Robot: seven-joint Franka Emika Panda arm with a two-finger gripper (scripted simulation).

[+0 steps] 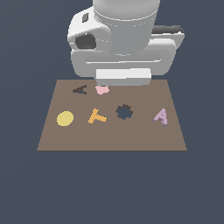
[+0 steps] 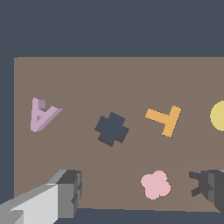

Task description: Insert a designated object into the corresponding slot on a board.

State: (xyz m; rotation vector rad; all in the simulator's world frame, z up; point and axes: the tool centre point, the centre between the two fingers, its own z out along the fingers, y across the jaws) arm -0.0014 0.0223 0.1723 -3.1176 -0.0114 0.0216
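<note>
1. Your lilac A (image 1: 161,116) lies flat on the board (image 1: 112,140), near the edge at the exterior view's right, free of everything. Nothing touches it, so the pick-up is not yet done.

2. The A slot (image 1: 80,90) sits at the far corner on the exterior view's left, well apart from the A. The carry will cross most of the board.

3. Your pincer (image 2: 140,192) hangs above the board's far edge with its fingers (image 2: 70,190) spread wide and nothing between them. In the wrist view the pink flower (image 2: 155,184) lies below the gap and one finger partly covers the slot (image 2: 197,183). So you are parked over the wrong end for a grasp.

4. Between A and slot lie the blue cross, the orange T (image 1: 97,117) and, further over, the yellow disc (image 1: 65,118). These are distractors. Judged from their spacing, a carry lifted clear of the board should pass over them safely.

5. The A is rotated differently from the slot, as far as the small shapes let you tell. Expect to turn the wrist before lowering.

6. The A is thin and flat. I judge you must descend close to the board and close across its narrow legs, or it may slip out.
</note>
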